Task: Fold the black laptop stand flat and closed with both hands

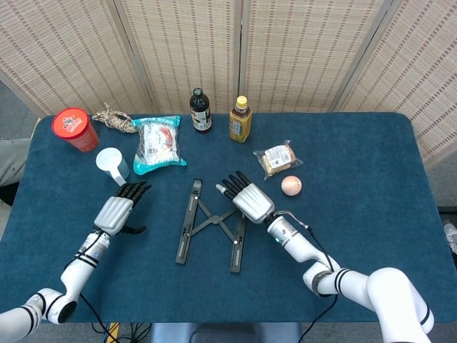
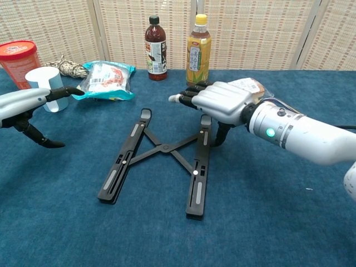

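Stand: the black laptop stand (image 1: 211, 225) is seen unfolded in an X on the table (image 1: 371, 214)
Right hand (image 1: 245, 198): spread over its right rail's far end; contact cannot be told
Left hand (image 1: 120, 211): spread, empty, held left of it

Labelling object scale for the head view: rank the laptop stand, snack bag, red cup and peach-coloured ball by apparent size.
1. laptop stand
2. snack bag
3. red cup
4. peach-coloured ball
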Controlling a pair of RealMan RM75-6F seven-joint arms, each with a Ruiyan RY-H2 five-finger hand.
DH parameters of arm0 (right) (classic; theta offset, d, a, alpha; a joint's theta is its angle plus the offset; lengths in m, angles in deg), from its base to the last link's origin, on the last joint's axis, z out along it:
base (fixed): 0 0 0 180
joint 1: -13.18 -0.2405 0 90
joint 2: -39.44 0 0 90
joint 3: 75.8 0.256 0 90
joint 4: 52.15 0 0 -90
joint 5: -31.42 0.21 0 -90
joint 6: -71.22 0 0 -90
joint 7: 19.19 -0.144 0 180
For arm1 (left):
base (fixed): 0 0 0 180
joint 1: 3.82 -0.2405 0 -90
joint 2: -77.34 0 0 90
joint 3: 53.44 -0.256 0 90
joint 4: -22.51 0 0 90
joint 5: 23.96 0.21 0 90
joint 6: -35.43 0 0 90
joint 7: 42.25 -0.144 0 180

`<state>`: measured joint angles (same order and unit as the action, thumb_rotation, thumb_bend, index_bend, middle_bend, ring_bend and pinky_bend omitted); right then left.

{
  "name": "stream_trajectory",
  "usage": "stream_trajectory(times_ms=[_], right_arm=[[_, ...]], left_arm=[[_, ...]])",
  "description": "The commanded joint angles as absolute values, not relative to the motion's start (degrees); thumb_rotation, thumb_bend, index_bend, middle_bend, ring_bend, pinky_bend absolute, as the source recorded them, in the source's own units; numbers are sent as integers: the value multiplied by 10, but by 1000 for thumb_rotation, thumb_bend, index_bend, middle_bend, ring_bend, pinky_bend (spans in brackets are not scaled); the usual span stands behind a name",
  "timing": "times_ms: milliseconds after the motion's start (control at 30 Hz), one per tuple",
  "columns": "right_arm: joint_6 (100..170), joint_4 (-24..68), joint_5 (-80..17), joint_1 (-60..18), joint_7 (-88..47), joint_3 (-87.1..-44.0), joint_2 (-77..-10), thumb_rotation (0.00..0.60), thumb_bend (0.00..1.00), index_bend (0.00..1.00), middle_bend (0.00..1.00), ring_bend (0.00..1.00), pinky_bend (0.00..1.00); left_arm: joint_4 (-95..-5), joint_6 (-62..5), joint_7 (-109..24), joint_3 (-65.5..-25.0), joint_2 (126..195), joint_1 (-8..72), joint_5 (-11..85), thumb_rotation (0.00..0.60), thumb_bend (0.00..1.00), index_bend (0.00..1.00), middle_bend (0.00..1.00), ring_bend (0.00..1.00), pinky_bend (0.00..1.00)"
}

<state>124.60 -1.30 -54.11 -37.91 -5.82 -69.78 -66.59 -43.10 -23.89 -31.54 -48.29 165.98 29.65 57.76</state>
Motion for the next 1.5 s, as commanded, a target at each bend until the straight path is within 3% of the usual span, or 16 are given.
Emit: stream_trajectory(times_ms=[33, 1500], right_arm=[[1246, -17, -541, -381, -61, -697, -670, 600, 0, 0, 97, 0, 0], [1253, -6, -543, -384, -68, -695, -673, 600, 0, 0, 98, 0, 0]], left_arm=[[-430, -237, -311, -481, 1668, 299, 576, 600, 135, 17, 0, 0, 0], [-409, -234, -305, -486, 1738, 296, 564, 600, 135, 17, 0, 0, 0]])
